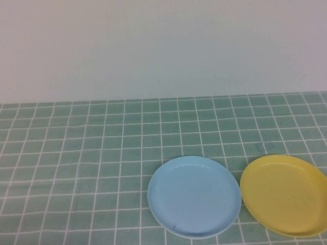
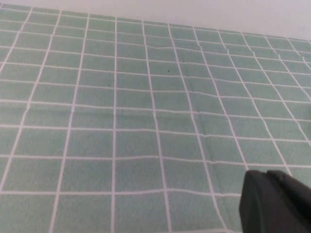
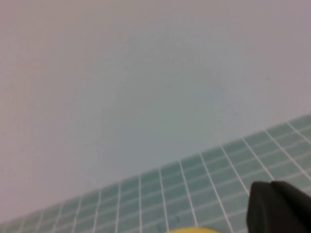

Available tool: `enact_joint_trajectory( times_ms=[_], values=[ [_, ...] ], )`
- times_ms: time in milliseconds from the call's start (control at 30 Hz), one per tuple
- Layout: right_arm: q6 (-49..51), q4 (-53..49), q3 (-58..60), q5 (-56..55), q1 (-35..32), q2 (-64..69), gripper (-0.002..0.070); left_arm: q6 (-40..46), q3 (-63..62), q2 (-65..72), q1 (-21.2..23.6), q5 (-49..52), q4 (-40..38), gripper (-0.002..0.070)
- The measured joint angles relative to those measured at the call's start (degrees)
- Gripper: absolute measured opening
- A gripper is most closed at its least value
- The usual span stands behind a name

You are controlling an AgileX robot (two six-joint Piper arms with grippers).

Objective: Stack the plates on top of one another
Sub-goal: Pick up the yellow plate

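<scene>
While no arm shows in the high view, two plates lie on the green checked cloth [image 1: 76, 153] in the lower right of that frame. The blue plate [image 1: 194, 197] sits right of centre near the bottom edge, flat and face up, its near rim almost at the frame's lower border. What looks like a thin white edge [image 1: 196, 237] peeks out under its near rim, perhaps a white plate beneath it; I cannot tell for sure. The yellow plate [image 1: 283, 195] lies just beside it at the far right, also flat, cut slightly by the right edge of the frame. The two rims touch, with no strip of cloth between them where they meet. A plain pale wall [image 1: 163, 46] fills the upper half of the frame.

In the left wrist view, the left gripper [image 2: 274, 204] appears as a dark shape in the lower right corner, above bare cloth with no plate near it. Its fingers are pressed together and hold nothing.

In the right wrist view, the right gripper [image 3: 279, 208] is a dark shape in the lower right corner, with the wall filling most of the frame and the cloth below. A sliver of the yellow plate [image 3: 192, 230] shows at the bottom edge. This gripper is also closed on nothing.
</scene>
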Motion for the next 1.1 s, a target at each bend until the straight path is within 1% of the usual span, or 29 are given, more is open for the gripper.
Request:
enact_joint_trajectory(
  times_ms=[167, 300, 400, 600, 667, 800, 900, 1033, 1067, 1100],
  values=[
    [0.3, -3.2, -10.1, 12.8, 0.0, 12.7, -0.0002, 0.0, 0.0, 0.0, 0.0, 0.0, 0.0, -0.0001],
    [-2.2, -3.9, -15.4, 18.5, 0.0, 25.0, -0.0002, 0.0, 0.0, 0.0, 0.0, 0.0, 0.0, -0.0001],
    [-6.2, -1.5, -19.0, 19.9, 0.0, 34.7, -0.0002, 0.0, 0.0, 0.0, 0.0, 0.0, 0.0, -0.0001],
    [-22.1, 11.8, -24.4, 19.8, 0.0, 50.4, -0.0002, 0.0, 0.0, 0.0, 0.0, 0.0, 0.0, -0.0001],
    [-24.4, 13.2, -25.1, 19.3, 0.0, 55.5, -0.0002, 0.0, 0.0, 0.0, 0.0, 0.0, 0.0, -0.0001],
    [-25.2, 13.9, -25.3, 17.9, 0.0, 63.8, 0.0001, 0.0, 0.0, 0.0, 0.0, 0.0, 0.0, -0.0001],
    [-25.2, 14.4, -25.3, 17.6, 0.0, 68.6, 0.0053, 0.0, 0.0, 0.0, 0.0, 0.0, 0.0, -0.0001],
    [-25.2, 15.0, -25.5, 16.6, 0.0, 73.8, 0.0199, 0.0, 0.0, 0.0, 0.0, 0.0, 0.0, -0.0001],
    [-25.2, 15.0, -25.6, 16.0, 0.0, 75.2, 0.023, 0.0, 0.0, 0.0, 0.0, 0.0, 0.0, -0.0001],
    [-25.2, 15.0, -25.6, 15.5, 0.0, 76.5, 0.0244, 0.0, 0.0, 0.0, 0.0, 0.0, 0.0, -0.0001]
  ],
)
